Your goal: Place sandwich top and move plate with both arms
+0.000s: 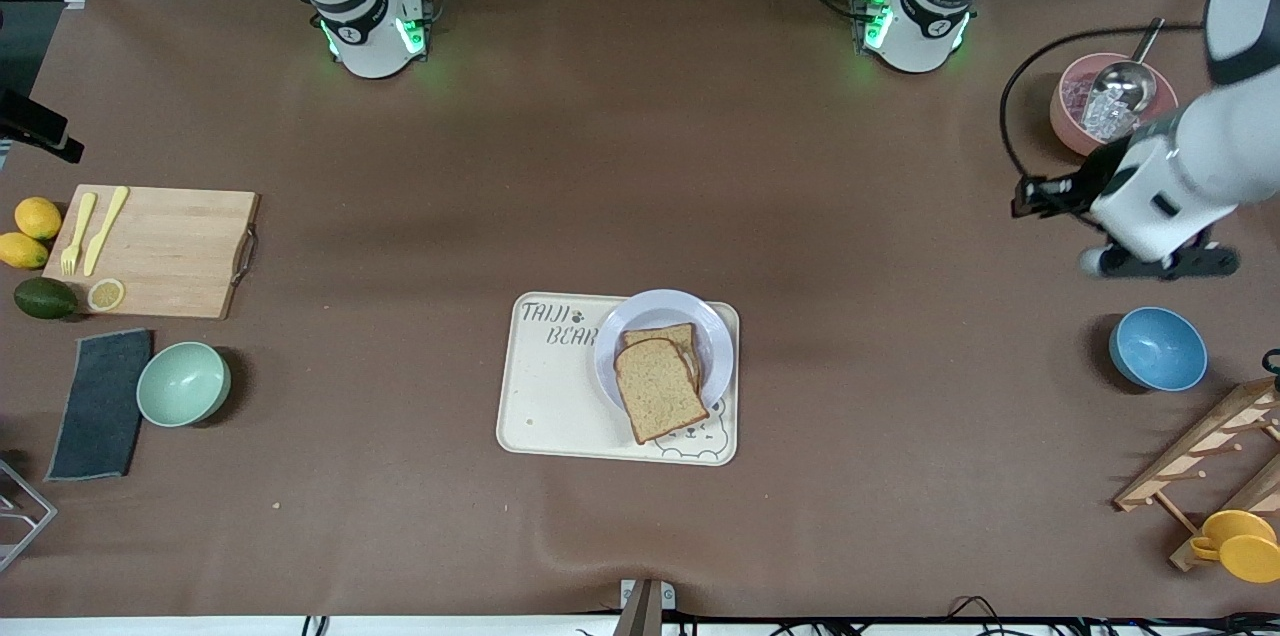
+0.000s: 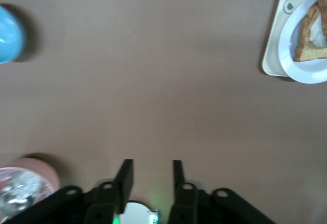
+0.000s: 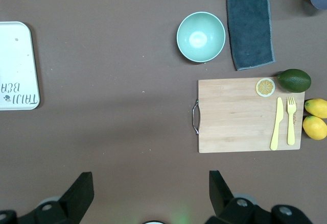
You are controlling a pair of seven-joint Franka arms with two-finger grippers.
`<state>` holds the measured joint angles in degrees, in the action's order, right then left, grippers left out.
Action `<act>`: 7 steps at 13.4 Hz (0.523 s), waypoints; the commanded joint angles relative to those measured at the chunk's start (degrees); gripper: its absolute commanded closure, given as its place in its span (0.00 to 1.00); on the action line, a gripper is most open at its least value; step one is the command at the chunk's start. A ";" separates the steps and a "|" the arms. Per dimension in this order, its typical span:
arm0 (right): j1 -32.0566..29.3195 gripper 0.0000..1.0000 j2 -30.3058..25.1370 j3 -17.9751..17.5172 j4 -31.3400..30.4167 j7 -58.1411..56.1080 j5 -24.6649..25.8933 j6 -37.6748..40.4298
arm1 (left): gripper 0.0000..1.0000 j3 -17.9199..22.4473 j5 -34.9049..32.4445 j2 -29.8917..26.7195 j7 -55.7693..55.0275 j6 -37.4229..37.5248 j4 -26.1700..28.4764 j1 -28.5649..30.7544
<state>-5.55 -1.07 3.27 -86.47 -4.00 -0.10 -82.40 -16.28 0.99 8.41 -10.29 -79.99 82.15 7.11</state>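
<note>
The pale plate [image 1: 706, 331] sits on the cream bear tray [image 1: 555, 396] at mid-table, at the tray's end toward the left arm. The sandwich top [image 1: 658, 388], a brown bread slice, lies askew on a lower slice [image 1: 672, 335] on the plate and overhangs the rim on the side nearer the front camera. The left wrist view shows the plate [image 2: 306, 71] and the lower slice [image 2: 306, 48]. My left gripper [image 1: 1150, 263] is open and empty, up over the table between the pink and blue bowls; its own view shows it too [image 2: 152, 163]. My right gripper [image 3: 149, 175] is open and empty, high over the table near the cutting board, at the left edge of the front view.
A pink bowl [image 1: 1070, 106] holding a metal scoop and a blue bowl [image 1: 1157, 348] stand at the left arm's end, with a wooden rack [image 1: 1210, 446] and yellow cups [image 1: 1240, 544]. A cutting board [image 1: 160, 251], a green bowl [image 1: 183, 383], a dark cloth [image 1: 100, 403] and fruit lie at the right arm's end.
</note>
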 commanded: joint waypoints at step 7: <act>0.19 0.00 0.37 -0.02 0.87 0.49 -0.25 0.31 | 0.00 1.51 -2.22 -6.31 0.00 2.39 1.17 1.41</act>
<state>-5.55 -1.07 3.27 -86.47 -4.00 -0.11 -82.42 -14.61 -0.04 2.76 -10.29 -77.79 82.54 8.28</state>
